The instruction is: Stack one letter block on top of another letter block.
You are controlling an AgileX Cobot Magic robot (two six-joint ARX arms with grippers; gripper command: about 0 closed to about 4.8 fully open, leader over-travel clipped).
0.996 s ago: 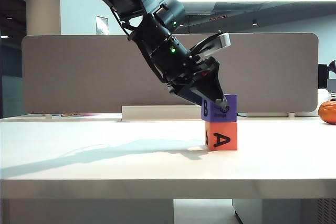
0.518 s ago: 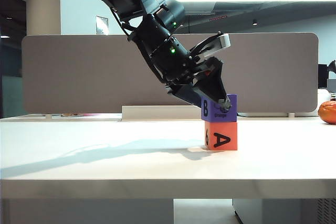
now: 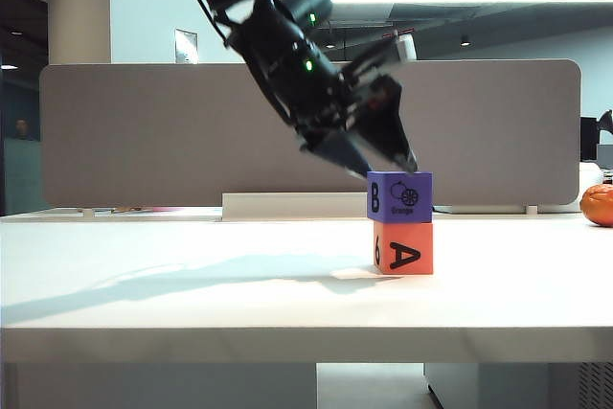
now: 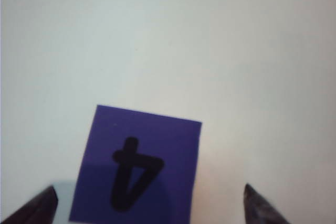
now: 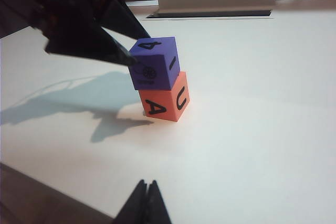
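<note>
i see the purple letter block point(image 3: 399, 196) sitting square on the orange-red letter block point(image 3: 403, 248), both on the white tabletop point(image 3: 192, 284) a little right of the middle in the exterior view. the purple one shows "b" and an orange drawing toward that camera, and a "4" on top in the left wrist view. my left hand point(image 3: 383, 155) hangs tilted just above the stack's upper left edge, its fingers point(image 4: 37, 208) spread wide and clear of the purple block, pinching nothing. my right hand point(image 5: 146, 203) is low over the tabletop, well apart from the stack, its tips pressed together. an orange fruit point(image 3: 598, 205) lies at the far right.
</note>
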